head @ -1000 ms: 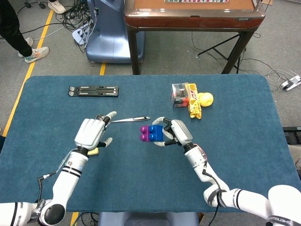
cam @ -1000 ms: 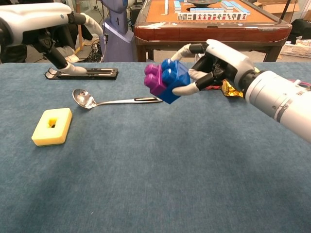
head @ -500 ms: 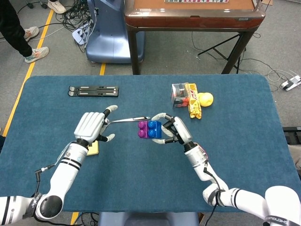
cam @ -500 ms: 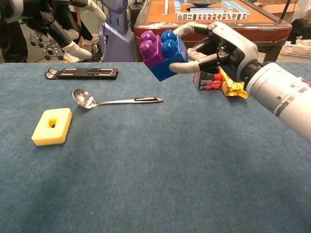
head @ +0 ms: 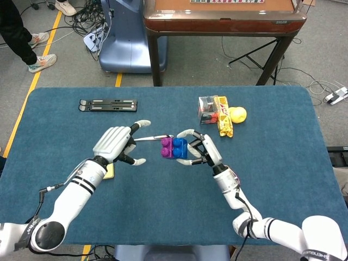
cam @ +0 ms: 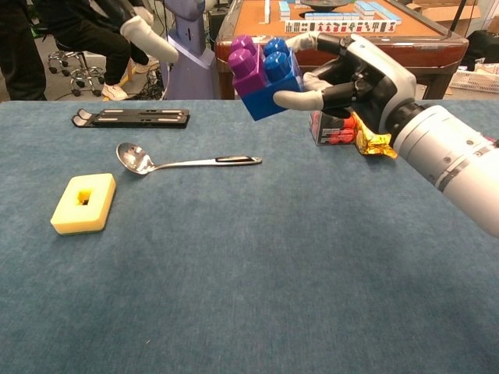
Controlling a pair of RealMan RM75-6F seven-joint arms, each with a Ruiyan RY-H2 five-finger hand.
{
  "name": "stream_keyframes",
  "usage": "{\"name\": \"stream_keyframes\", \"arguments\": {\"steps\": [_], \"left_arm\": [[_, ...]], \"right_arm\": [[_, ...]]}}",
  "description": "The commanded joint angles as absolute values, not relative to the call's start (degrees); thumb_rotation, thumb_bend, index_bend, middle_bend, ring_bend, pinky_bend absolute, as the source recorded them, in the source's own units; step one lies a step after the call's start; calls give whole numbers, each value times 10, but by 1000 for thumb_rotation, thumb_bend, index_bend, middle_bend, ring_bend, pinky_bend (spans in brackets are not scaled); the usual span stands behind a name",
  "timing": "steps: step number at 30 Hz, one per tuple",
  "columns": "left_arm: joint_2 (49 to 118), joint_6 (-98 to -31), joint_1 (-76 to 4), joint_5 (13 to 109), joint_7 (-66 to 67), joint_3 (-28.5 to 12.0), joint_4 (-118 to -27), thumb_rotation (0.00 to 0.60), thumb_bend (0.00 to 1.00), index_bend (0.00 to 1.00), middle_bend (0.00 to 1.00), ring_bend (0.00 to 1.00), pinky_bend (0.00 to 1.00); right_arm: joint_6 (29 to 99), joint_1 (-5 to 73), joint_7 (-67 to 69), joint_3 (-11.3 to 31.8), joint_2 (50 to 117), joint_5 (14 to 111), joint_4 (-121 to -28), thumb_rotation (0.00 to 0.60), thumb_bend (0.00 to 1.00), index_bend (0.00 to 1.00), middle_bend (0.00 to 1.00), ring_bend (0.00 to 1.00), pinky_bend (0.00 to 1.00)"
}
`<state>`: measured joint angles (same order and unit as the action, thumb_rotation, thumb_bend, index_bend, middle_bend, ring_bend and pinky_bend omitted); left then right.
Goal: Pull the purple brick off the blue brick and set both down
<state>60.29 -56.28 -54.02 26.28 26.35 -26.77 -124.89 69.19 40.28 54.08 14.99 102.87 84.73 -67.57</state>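
Right hand holds the two joined bricks in the air; left hand is spread beside them.

The right hand, white shell with dark joints, clamps its fingers on the blue brick, a glossy plastic block with round studs on top. The purple brick sits attached to the blue one on the side toward the left hand, tilted, high above the table. The left hand has its fingers apart and holds nothing, near the purple brick but not touching. Below lie a shiny metal spoon and a yellow sponge-like block with a square hole. The blue cloth surface in front of them is wide and flat; a black flat bar lies near the far edge.
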Motion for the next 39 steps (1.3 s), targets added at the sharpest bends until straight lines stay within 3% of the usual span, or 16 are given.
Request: {"name": "stream_keyframes", "arguments": {"steps": [1, 15, 39], "left_arm": [[604, -566, -553, 268, 258, -267, -1250, 600, 48, 198, 960, 864, 1000], [628, -596, -623, 266, 300, -226, -1244, 600, 29, 213, 1000, 911, 1000], [669, -629, -699, 211, 322, -196, -1219, 600, 30, 251, 1000, 935, 1000]], "right_arm": [[695, 404, 550, 149, 1033, 849, -669, 600, 492, 596, 1000, 1000, 1000], [710, 408, 578, 151, 1045, 855, -654, 600, 492, 596, 1000, 1000, 1000], [723, 415, 594, 145, 1052, 866, -648, 600, 492, 596, 1000, 1000, 1000]]}}
